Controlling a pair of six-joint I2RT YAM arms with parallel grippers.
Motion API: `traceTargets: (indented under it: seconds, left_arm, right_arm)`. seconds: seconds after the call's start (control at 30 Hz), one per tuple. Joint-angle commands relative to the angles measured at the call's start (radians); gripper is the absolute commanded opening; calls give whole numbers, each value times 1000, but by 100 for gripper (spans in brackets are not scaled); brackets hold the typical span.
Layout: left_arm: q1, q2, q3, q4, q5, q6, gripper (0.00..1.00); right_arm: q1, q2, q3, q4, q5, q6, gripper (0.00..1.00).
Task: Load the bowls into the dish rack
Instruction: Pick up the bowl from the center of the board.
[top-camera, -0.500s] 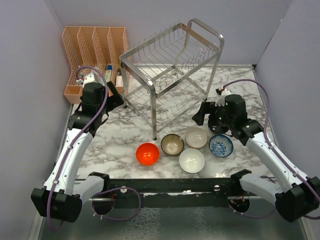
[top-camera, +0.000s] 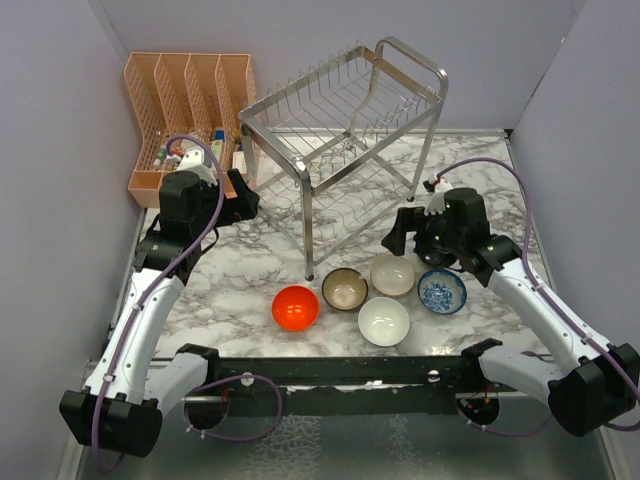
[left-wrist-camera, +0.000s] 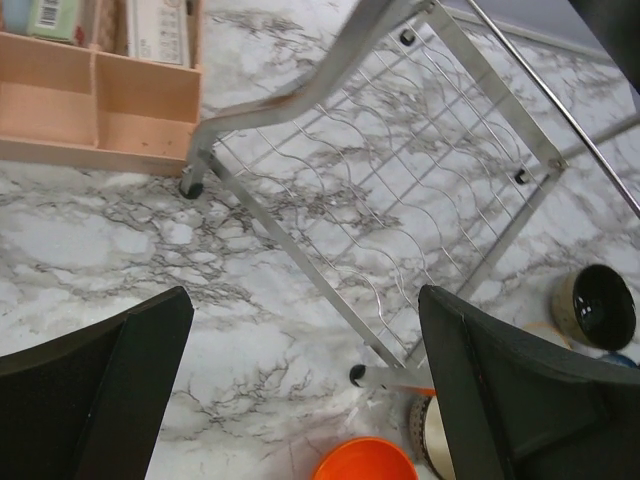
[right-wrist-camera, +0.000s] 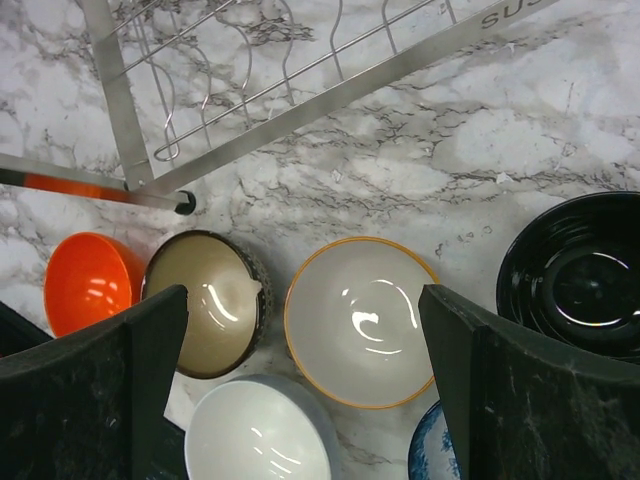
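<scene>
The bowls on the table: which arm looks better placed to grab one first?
Right, most likely. The right pincer, open, hangs over the beige bowl, centred in its wrist view with other bowls alongside. The left pincer, also open, is over bare marble by the dish rack, farther from every bowl.

Top external: fixed, high behind the arm bases, facing forward and down; far, takes in the whole marble-patterned surface.
Left wrist: near, looking down on the shiny steel wire dish rack, lower tier.
Right wrist: near, straight down.
Both wrists share the rack's front foot and the glossy red-orange bowl.
</scene>
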Motion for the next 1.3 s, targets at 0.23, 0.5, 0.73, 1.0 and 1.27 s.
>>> traceTargets:
  seconds: [0.23,0.5,0.73,1.0,1.27]
  left_arm:
    - [-3,-108,-80,109,320,89,99]
    - [-3,-188,-123,28,268,111,99]
    - [-3,-261,-145,-4,206,118,99]
    - [-3,-272,-164,-4,207,118,99]
    - [-3,-278,-173,0,207,138,99]
  right_arm:
    - [281,0,-66,72,40,100,92]
    - [369,5,-137,55,96,168,85]
    - [449,27,-143,39,158,210,81]
    - [485,115,-143,67,228,257,76]
    - [515,178,-105,76,313,280,74]
